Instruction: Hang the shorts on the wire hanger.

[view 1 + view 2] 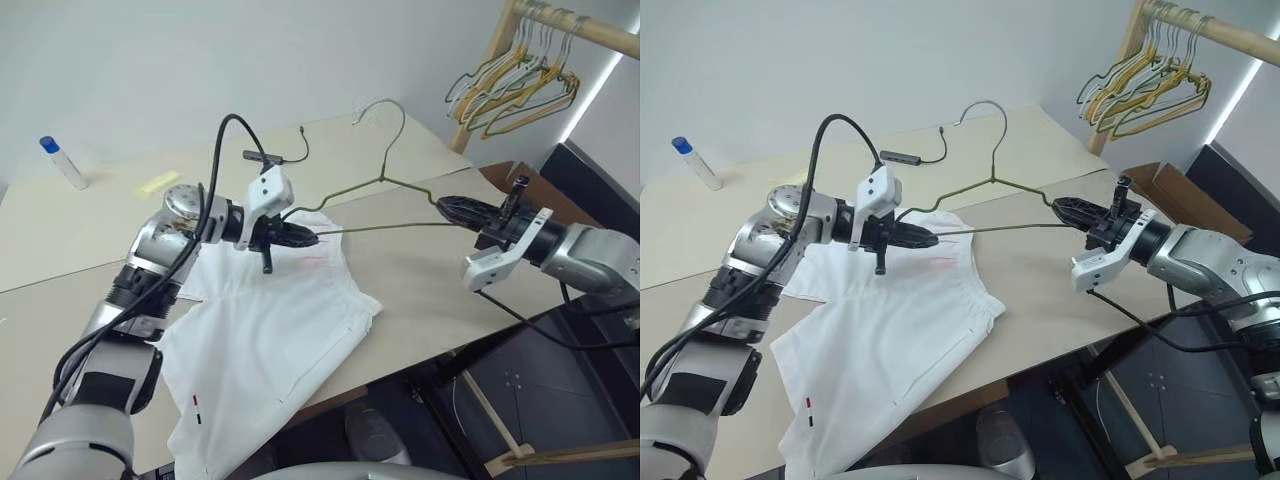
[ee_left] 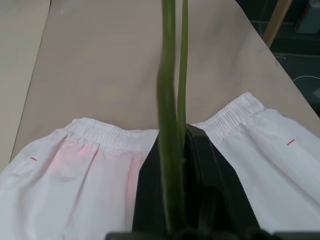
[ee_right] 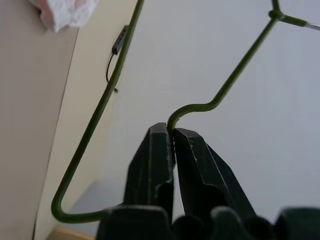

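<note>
Even, bright indoor light, soft shadows

A bright strip of light (image 1: 590,100) glares at the upper right; the white shorts (image 1: 270,340) look near washed out, and in the left wrist view the near hanger wire (image 2: 170,125) blurs (too close).

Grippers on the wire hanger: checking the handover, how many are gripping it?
2: the left gripper pinches the wire hanger at one end, the right gripper at the other.
</note>
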`<state>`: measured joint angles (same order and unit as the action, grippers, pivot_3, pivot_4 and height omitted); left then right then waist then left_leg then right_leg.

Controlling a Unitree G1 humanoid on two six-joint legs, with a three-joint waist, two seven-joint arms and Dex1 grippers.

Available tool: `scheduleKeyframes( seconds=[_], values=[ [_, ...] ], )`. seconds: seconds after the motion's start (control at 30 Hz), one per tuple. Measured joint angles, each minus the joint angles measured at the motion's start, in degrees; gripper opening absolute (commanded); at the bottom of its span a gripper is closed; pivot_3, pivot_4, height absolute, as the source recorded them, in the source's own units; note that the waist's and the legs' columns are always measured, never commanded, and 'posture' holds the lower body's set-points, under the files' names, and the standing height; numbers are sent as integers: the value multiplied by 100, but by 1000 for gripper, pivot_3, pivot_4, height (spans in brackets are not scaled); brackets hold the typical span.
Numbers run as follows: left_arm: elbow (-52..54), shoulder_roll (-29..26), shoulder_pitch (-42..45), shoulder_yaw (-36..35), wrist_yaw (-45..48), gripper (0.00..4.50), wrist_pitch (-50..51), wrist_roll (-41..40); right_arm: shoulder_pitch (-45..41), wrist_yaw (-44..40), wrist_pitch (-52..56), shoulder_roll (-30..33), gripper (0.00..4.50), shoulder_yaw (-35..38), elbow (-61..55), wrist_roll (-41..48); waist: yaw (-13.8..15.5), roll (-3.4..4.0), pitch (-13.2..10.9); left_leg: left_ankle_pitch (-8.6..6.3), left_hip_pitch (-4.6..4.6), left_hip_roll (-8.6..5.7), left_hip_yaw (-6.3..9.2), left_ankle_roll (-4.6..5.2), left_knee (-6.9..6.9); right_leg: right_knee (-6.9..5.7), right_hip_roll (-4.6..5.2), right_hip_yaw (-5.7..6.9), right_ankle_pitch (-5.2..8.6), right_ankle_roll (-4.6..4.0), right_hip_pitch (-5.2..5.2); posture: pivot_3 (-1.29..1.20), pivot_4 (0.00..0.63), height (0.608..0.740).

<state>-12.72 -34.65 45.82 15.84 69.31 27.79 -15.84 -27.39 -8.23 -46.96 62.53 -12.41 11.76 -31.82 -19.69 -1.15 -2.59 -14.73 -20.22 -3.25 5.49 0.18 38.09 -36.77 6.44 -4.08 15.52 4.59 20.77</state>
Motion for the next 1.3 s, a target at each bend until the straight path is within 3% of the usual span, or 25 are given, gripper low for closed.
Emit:
scheduleKeyframes(
  seconds=[0.13,0.3,0.4,0.57,0.67,0.87,1.0,1.1,1.2,1.3],
  values=[
    [115,-275,-243,-224,-125,25,-124,107,491,-1265,288,56,2797,3,-296,1933,-1,-4,-2,-1,10,3,4,2,5,8,2,7,0,4,-27,-261,0,740],
    [557,-614,-745,-240,202,25,-1018,258,753,-3319,2911,123,4460,238,-1217,4981,65,-4,-3,-3,16,7,17,4,23,11,2,18,-2,16,-47,-238,0,740],
    [805,-752,-781,-258,377,25,-1289,259,307,-4140,4401,254,4460,277,-1337,5640,186,-1,-2,-6,16,7,19,7,27,13,3,17,-1,21,-45,-231,0,740],
    [959,-768,-779,-346,424,25,-1292,230,-421,-5349,5782,278,4460,35,-1368,5608,430,2,-1,-8,-9,7,24,9,25,12,5,19,13,46,-7,-226,0,740],
    [974,-746,-779,-347,423,25,-1287,231,-716,-5759,6120,-36,3896,-315,-1328,5257,549,4,0,-8,-42,1,22,8,30,-2,11,14,-11,7,36,-224,0,740],
    [991,-709,-778,-346,422,25,-1287,240,-1111,-6058,6508,-610,1702,-456,-1171,4930,673,10,4,-7,-152,-4,29,7,76,-38,10,15,-31,-2,150,-224,0,740],
    [1001,-684,-778,-346,413,25,-1294,242,-1122,-6231,6624,-733,200,-455,-1172,4818,689,11,4,-7,-161,-12,30,7,78,-35,15,15,-34,1,155,-228,0,740],
    [994,-651,-778,-363,383,25,-1342,248,-1095,-6328,6623,-733,9,-434,-1210,4737,684,12,4,-7,-158,-10,31,7,77,-36,12,15,-34,1,154,-232,0,740],
    [895,-516,-776,-472,543,767,-1473,68,-935,-6369,6632,-733,0,-268,-1256,4727,681,12,5,-7,-159,-10,32,7,78,-36,11,16,-34,0,153,-233,0,740],
    [653,-500,-735,-531,851,1781,-1719,-84,-607,-6372,6668,-710,0,-20,-1430,4798,656,12,5,-7,-158,-10,32,7,78,-36,12,16,-34,1,153,-238,0,740]
  ],
)
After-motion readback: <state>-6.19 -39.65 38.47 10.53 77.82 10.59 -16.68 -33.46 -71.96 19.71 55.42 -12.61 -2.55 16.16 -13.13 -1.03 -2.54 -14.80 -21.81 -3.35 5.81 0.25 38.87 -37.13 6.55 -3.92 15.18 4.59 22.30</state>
